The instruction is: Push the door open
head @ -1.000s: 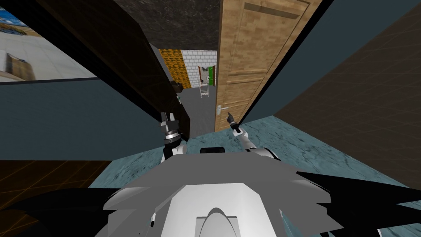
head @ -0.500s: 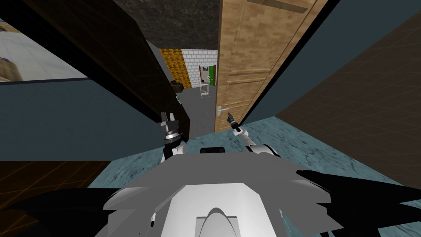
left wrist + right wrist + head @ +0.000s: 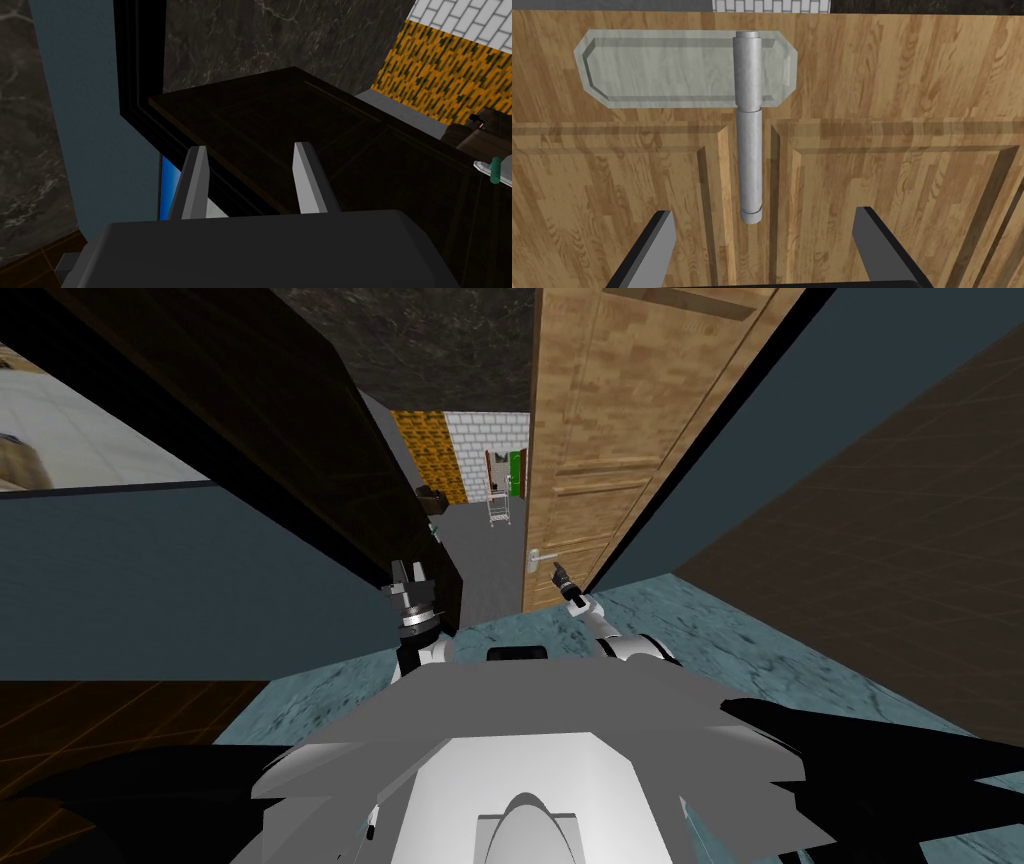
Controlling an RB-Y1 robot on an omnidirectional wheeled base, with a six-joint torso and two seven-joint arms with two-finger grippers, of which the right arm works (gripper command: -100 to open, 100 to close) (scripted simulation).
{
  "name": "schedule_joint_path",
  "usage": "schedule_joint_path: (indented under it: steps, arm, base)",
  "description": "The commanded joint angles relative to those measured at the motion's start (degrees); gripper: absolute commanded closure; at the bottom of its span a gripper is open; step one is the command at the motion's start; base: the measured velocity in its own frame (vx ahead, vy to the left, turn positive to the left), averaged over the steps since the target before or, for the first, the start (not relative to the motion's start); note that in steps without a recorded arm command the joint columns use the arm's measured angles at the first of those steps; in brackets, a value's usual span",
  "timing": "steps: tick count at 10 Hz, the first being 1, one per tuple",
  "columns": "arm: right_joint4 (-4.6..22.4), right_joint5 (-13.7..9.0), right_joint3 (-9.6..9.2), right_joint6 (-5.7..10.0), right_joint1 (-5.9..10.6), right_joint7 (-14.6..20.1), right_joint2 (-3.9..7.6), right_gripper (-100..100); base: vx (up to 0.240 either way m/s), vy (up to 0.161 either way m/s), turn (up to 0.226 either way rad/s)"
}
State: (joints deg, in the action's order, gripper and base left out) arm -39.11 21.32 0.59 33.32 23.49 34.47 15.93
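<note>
Right gripper, fingers apart, faces the light wooden door; the free end of its grey lever handle lies just ahead of the gap between them. Left gripper, fingers likewise apart, faces a dark wooden panel. The door stands ajar. Beyond the gap are an orange wall and a white tiled wall.

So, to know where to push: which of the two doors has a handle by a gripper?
The light wooden door: its handle sits ahead of the open right gripper. The dark door faces the left gripper.
</note>
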Motion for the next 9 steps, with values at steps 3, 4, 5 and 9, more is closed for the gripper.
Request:
schedule_joint_path:
  steps: [3,4,5,9]
  arm:
    - [0.35,-0.47,0.52,-0.34,0.29,-0.98,-0.42,-100]
    - [0.44,-0.6,0.67,-0.44,0.36,-1.26,-0.54,-100]
    - [0.53,-0.73,0.81,-0.52,0.42,-1.5,-0.64,-100]
    - [0.57,-0.78,0.86,-0.55,0.46,-1.58,-0.69,100]
  base:
    - [0.221,0.024,0.038]
    - [0.211,0.031,0.031]
    - [0.206,0.026,0.039]
    - [0.06,0.009,0.012]
